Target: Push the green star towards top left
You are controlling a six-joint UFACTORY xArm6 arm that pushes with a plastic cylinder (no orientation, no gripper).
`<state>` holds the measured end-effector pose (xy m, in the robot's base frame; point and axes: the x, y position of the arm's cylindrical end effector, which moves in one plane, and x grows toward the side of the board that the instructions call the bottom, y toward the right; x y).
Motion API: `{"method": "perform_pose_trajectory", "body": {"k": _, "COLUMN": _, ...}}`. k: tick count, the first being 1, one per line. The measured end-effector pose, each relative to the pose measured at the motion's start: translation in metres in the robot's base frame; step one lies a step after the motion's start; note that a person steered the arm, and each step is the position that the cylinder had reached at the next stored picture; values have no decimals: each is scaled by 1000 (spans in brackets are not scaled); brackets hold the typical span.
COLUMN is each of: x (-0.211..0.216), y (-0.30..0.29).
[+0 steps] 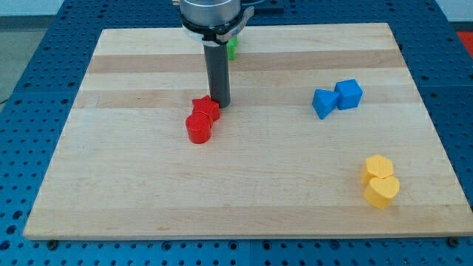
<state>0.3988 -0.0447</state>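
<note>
The green star is near the view's top centre, mostly hidden behind my rod; only a small green edge shows to the right of the rod. My tip rests on the board well below the green star, right beside the upper right of a red block. A red cylinder sits just below that red block, touching it.
Two blue blocks stand together at the view's right: a triangular one and a cube. Two yellow blocks lie together at the lower right. The wooden board ends on a blue perforated table.
</note>
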Motion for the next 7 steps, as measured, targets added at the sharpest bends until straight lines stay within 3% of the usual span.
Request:
{"method": "perform_pose_trajectory", "body": {"k": 4, "x": 0, "y": 18}}
{"method": "perform_pose_trajectory", "body": {"k": 5, "x": -23, "y": 65}}
{"method": "perform_pose_trajectory", "body": {"k": 7, "x": -113, "y": 83}}
